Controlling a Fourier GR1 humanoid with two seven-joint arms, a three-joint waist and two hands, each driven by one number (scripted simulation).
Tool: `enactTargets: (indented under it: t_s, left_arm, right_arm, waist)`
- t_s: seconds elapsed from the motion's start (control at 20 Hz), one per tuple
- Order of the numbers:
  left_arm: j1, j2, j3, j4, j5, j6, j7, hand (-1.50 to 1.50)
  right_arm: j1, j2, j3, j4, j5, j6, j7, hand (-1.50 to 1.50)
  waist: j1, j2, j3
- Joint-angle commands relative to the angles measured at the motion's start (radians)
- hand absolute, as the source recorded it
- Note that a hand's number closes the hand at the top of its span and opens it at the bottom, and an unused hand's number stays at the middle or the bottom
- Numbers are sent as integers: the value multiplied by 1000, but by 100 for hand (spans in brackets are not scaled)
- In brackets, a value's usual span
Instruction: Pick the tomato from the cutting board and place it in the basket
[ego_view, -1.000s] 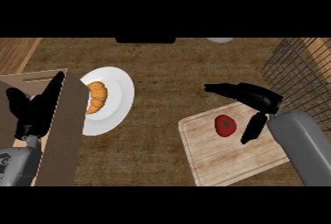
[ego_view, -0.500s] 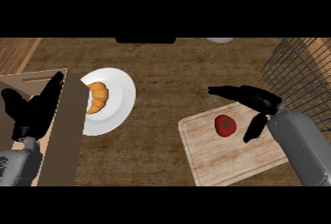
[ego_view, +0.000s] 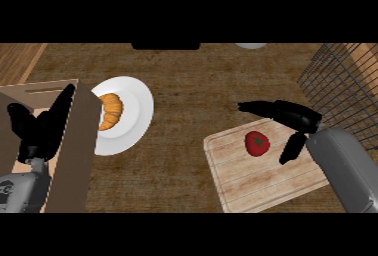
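A red tomato (ego_view: 256, 143) lies on the pale wooden cutting board (ego_view: 258, 180) at the right of the counter. My right hand (ego_view: 294, 117) hovers just above and to the right of it, open, fingers stretched to the left past the tomato's top and the thumb pointing down beside it. Nothing is between them. The dark wire basket (ego_view: 341, 85) stands at the far right edge, behind the hand. My left hand (ego_view: 38, 131) rests open at the left, fingers up, over a brown box.
A white plate (ego_view: 131, 107) with a croissant (ego_view: 110, 111) sits left of centre. A brown wooden box (ego_view: 72, 150) stands at the left edge. A dark object (ego_view: 165, 46) and a pale round thing (ego_view: 251, 45) lie along the counter's back edge.
My right hand has shifted slightly down and to the right, staying open over the tomato. The left hand has drifted a little lower. The tomato has not moved.
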Motion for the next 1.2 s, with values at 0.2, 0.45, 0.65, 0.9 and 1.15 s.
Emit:
enactTargets:
  t_s: [0.2, 0.45, 0.65, 0.9, 1.15]
  left_arm:
    - [-16, -20, 32, 12, -22, -8, 13, 0]
    - [-37, 8, 72, 4, -3, -63, 30, 0]
    - [-24, -54, 32, 32, -64, -4, -12, 0]
    - [6, -26, 62, 4, -38, -54, -13, 0]
    - [16, -31, 71, -69, -33, -58, 47, 0]
  right_arm:
    - [84, 4, 2, -42, 65, -29, -46, -150]
    - [79, 37, -3, -39, 116, -47, -26, -150]
    - [26, 56, 19, -10, 169, -82, -36, 150]
    - [96, 79, 62, 100, 274, -262, -119, 150]
    - [70, 124, 43, 65, 295, -209, -87, 150]
  waist:
    - [-5, -1, 0]
    - [-3, -1, 0]
    - [-2, -1, 0]
    - [0, 0, 0]
    - [2, 0, 0]
